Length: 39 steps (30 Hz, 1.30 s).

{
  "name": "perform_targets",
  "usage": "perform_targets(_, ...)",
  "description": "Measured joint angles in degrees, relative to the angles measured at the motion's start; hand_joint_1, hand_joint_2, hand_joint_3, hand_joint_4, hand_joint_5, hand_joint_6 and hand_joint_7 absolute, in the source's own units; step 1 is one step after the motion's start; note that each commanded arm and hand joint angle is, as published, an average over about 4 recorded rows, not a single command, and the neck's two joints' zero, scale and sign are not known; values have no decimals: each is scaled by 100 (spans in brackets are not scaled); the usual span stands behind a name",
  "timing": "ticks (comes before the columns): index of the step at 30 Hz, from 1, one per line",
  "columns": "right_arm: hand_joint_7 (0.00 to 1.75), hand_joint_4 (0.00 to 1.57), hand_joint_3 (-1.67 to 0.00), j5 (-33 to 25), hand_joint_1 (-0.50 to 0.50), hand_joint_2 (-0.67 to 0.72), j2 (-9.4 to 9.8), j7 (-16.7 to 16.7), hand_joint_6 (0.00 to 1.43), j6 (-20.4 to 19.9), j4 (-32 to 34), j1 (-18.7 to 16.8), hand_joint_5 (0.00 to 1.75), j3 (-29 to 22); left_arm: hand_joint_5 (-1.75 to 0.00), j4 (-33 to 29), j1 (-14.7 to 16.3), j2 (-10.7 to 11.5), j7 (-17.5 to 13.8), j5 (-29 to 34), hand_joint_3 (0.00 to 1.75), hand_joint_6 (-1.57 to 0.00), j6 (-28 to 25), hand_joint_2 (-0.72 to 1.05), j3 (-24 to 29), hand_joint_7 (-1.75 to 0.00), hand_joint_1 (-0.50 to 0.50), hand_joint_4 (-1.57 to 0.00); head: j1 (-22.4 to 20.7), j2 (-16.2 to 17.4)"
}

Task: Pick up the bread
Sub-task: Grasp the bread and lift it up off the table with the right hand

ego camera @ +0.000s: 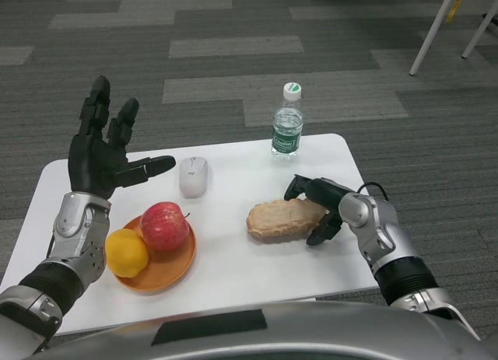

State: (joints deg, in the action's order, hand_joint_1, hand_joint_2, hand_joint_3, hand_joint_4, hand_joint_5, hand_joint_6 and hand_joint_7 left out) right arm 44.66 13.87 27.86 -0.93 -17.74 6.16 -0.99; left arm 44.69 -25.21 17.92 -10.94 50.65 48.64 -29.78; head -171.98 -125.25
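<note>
- Head view: the white table (233, 274) stands on grey patterned carpet, and the bread (282, 218) serves as the landmark, lying on the tabletop toward the table's right side.
- The right hand (320, 204) is at the right end of the bread, its black fingers (299, 184) curled over the far edge of the loaf and another finger down along the near right end; it wraps the bread's end and touches it, while the bread rests on the table.
- The left hand (105, 154) is well to the left of the bread, raised above the table's left part, fingers spread wide and upright, thumb pointing toward the bread, holding nothing.
- A white computer mouse (194, 176) lies behind and to the left of the bread, apart from it.
- A clear water bottle (287, 131) with a white cap and green label stands upright behind the bread, near the table's far edge.
- An orange plate (173, 268) sits left of the bread, carrying a red apple (165, 227) and, further left, an orange (127, 252), the two fruits touching.
</note>
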Motion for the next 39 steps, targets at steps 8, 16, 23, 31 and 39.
perform_targets(8,87,0,-16,-449,17,-48,2,100,0,10,176,-155,48,-192,-41,-7,0,-3,0,0,0,0,0,43,0,0,50,0,-7,5)
perform_targets(16,84,0,-16,-982,17,-48,37,124,0,-5,283,-345,46,-348,-41,-17,0,-7,0,0,4,0,0,43,1,0,50,0,-21,38)
perform_targets(23,77,0,-16,-1188,19,-51,87,47,0,-5,373,-462,58,-375,-41,-18,0,-8,0,0,4,0,0,43,0,0,50,0,-14,57)
perform_targets(31,28,0,-63,-1301,-11,-54,161,-400,0,-150,437,-583,53,-88,-41,-18,0,-9,0,0,7,0,0,45,-1,0,50,0,-1,62)
perform_targets(39,0,0,-79,-903,-23,-54,-34,-973,0,-670,386,-614,58,40,-38,-15,0,-17,0,0,7,0,0,45,-1,0,50,0,-21,66)
